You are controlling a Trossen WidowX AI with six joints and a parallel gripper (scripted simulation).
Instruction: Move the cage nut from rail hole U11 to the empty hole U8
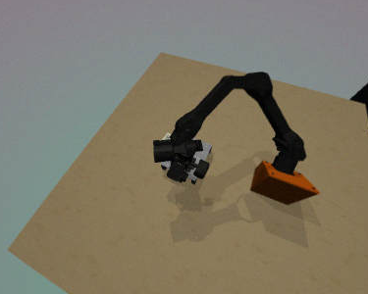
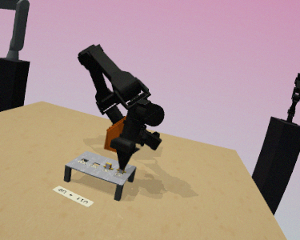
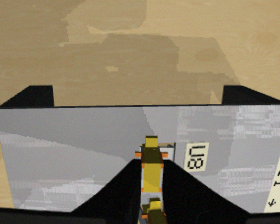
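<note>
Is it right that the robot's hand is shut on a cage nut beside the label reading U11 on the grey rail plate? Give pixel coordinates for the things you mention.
The label is wrong: it reads U8, as the wrist view shows. The hand (image 2: 122,169) (image 3: 151,167) is indeed shut on a cage nut (image 3: 152,177) beside that label (image 3: 195,157) on the grey rail plate (image 2: 78,169) (image 3: 75,150).

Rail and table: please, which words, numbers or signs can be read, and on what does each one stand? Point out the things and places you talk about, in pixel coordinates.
"U8": label (image 3: 196,156) on the rail (image 1: 204,150) (image 2: 97,172) (image 3: 75,150), sideways in the wrist view.
"U11 → U8": strip (image 1: 167,136) (image 2: 73,196) (image 3: 273,192) on the table (image 1: 110,216) (image 2: 34,144) (image 3: 30,40), upside down and blurred in the exterior view.
Other rail labels: too blurred.
</note>
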